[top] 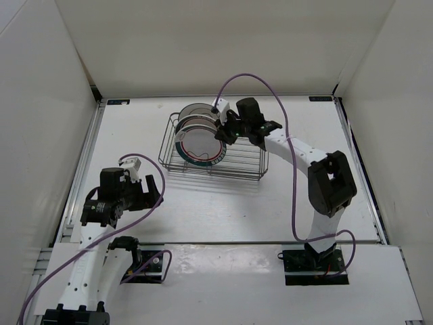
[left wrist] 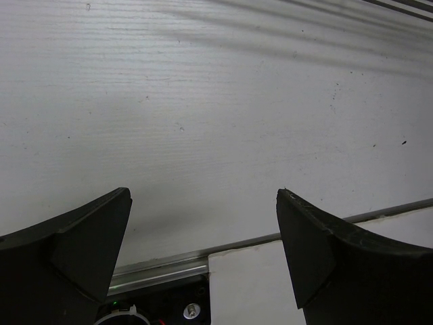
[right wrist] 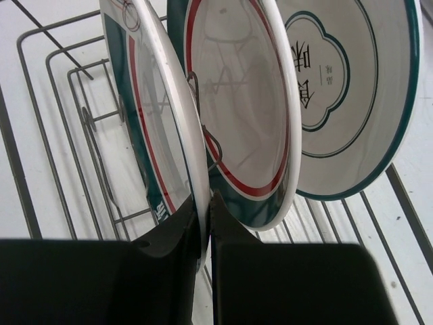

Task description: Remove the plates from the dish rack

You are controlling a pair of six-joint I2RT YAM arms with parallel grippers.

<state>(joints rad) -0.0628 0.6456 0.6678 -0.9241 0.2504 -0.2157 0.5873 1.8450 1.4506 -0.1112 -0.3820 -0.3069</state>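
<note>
The right pincer (right wrist: 205,211) is closed on the rim of the teal-rimmed plate (right wrist: 145,122), one finger on each face. The plate stands on edge in the left end of the dish rack (top: 238,166), at the far centre of the table (top: 223,210). The plate's plane runs straight away from the pincer, so the wrist view shows it almost edge-on. A wire divider (right wrist: 211,145) and a second plate (right wrist: 237,101) stand just beside it on the right of that view, with a third plate (right wrist: 352,101) behind. Judgement: withdrawal must follow the plate's own plane, upward and clear of the dividers; sideways drift would strike the neighbour. The left pincer (left wrist: 203,223) is open over bare table, well apart from the rack, so the right arm is the nearer one.
</note>
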